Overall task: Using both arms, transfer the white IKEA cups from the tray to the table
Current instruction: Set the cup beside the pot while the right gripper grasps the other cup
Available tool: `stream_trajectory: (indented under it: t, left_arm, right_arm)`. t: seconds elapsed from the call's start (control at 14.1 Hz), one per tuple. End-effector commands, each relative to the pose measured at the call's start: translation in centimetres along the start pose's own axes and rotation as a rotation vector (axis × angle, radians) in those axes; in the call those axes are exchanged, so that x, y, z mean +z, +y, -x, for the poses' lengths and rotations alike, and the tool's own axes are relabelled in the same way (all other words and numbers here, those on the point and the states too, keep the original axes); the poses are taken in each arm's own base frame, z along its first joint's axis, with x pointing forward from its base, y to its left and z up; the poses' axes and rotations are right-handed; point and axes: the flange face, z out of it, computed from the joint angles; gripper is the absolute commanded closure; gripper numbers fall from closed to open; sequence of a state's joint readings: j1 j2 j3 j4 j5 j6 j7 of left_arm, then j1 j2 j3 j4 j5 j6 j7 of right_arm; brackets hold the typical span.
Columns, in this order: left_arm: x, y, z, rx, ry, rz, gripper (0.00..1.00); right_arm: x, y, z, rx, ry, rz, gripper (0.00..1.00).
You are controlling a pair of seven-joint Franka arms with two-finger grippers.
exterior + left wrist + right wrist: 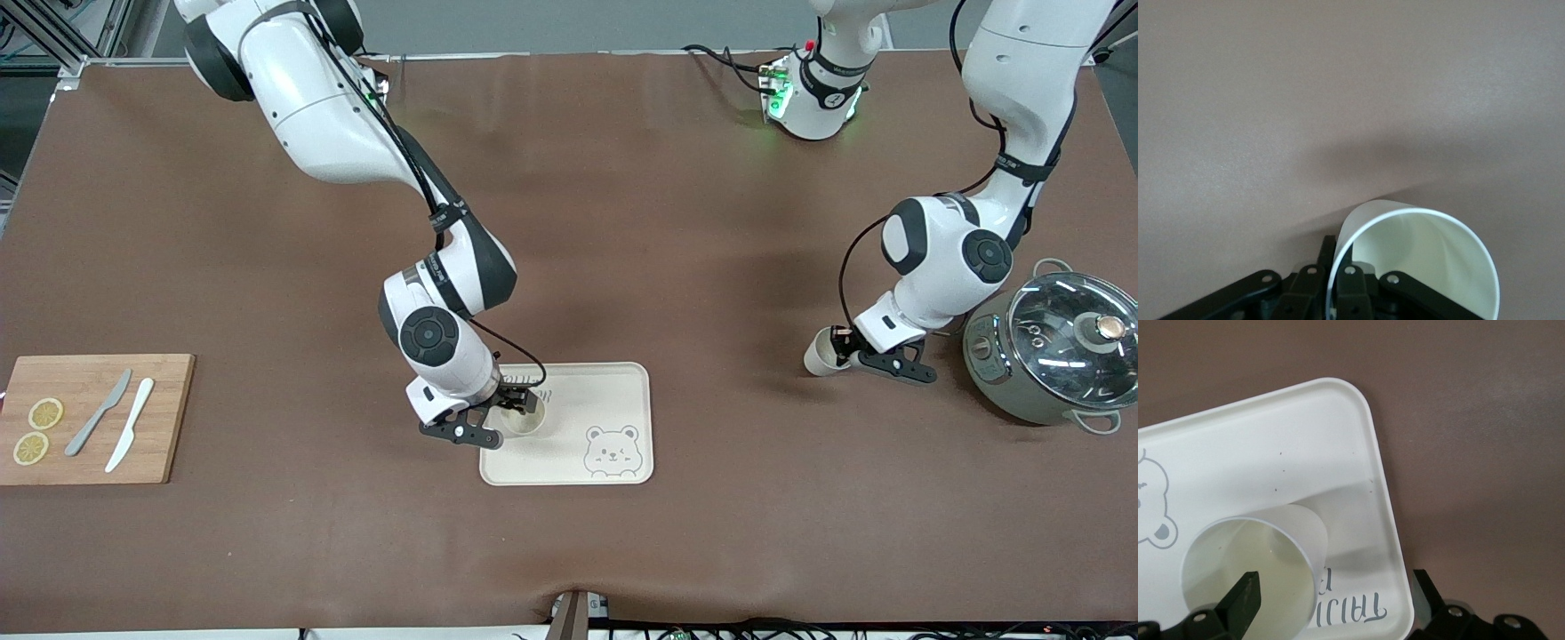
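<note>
Right gripper (516, 411) released, fingers either side of one wall of small cream-white tapered cup (523, 418) on beige bear-print tray (622, 391). Left gripper (849, 354) clenched on second cream-white cup (822, 353), tilted, beside grey-green glass-lidded pot (1053, 351).

Brown table (676, 267). On it: bear tray (613, 391) near the middle, cutting board (164, 418) at the right arm's end, lidded pot (1049, 356) at the left arm's end.

Robot lab: two bench-mounted arms (444, 293), brown-covered table (622, 222), aluminium framing, cabling, staged kitchen props.
</note>
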State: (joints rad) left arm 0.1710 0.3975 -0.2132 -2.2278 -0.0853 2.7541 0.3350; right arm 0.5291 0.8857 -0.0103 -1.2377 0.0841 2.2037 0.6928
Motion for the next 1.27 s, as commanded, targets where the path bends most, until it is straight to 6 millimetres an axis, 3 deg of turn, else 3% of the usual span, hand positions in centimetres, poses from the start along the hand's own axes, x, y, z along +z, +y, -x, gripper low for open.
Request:
stream_trajectory:
  t: [0.0, 0.14, 0.28, 0.49, 0.71, 0.85, 1.2]
  left_arm:
    - [-0.3, 0.3, -0.5, 0.024, 0.021, -0.018, 0.01]
    - [-1.3, 0.2, -1.0, 0.04, 0.036, -0.036, 0.0]
    - [-3.7, 0.2, -1.6, 0.012, 0.054, -0.048, 0.0]
    - [-9.8, 0.2, -3.8, -0.002, -0.056, -0.03, 0.0]
    - [-16.2, -0.2, -8.3, -0.03, -0.117, -0.064, 0.0]
    - [-18.5, -0.3, -11.1, -0.077, -0.089, -0.078, 0.0]
    - [-24.2, 1.1, -16.0, -0.149, -0.084, -0.082, 0.0]
  right_arm:
    - [1.0, -0.5, -0.1, 0.02, 0.001, -0.005, 0.0]
    - [1.4, -0.7, 0.0, 0.021, 0.009, -0.011, 0.0]
    - [1.7, -0.9, -0.1, 0.016, 0.027, -0.026, 0.0]
    - [1.7, -1.1, 0.1, 0.012, 0.028, -0.027, 0.0]
    - [1.8, -1.0, 0.1, 0.01, 0.027, -0.026, 0.03]
    - [1.7, -1.1, 0.1, 0.012, 0.028, -0.027, 0.37]
    - [1.7, -1.0, 0.1, 0.01, 0.027, -0.026, 0.71]
